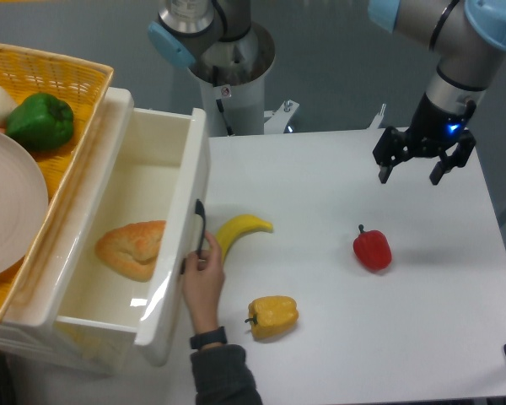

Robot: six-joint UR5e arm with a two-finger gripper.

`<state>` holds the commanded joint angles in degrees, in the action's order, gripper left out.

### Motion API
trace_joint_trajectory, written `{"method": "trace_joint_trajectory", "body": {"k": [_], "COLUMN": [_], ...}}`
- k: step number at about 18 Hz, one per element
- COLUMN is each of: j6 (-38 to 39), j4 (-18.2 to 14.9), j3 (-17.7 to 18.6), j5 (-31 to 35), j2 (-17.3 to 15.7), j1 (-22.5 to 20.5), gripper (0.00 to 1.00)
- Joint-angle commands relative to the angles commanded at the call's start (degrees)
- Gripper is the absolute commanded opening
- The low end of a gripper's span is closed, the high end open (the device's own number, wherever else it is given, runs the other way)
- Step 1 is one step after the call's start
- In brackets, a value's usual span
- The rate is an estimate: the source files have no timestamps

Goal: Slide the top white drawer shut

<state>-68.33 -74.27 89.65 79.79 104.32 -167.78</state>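
Drawer wide open, nothing done yet

On the left the top drawer (143, 245) stands pulled well out of the cabinet, one bread roll (132, 249) lying inside, and a person's hand (201, 283) is on its dark handle (197, 234); closing it is all still to do, by my read. Above it, one yellow basket (42, 76) holds one green pepper (39, 121) and one plate (13, 211). Moving right across the bench (320, 186): one banana (236, 232), one yellow pepper (272, 316), one red pepper (372, 249). Far right, the pincer (422, 170) hangs open, holding nothing, well away from the drawer.
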Motion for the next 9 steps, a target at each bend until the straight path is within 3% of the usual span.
{"method": "trace_joint_trajectory", "body": {"k": [5, 9], "j6": [-13.56, -24.64], "j4": [0.0, 0.0], "j3": [-2.28, -2.46], "j5": [2.29, 4.84], "j2": [2.9, 2.9], "j1": [-1.93, -2.37], "gripper": [1.0, 1.0]}}
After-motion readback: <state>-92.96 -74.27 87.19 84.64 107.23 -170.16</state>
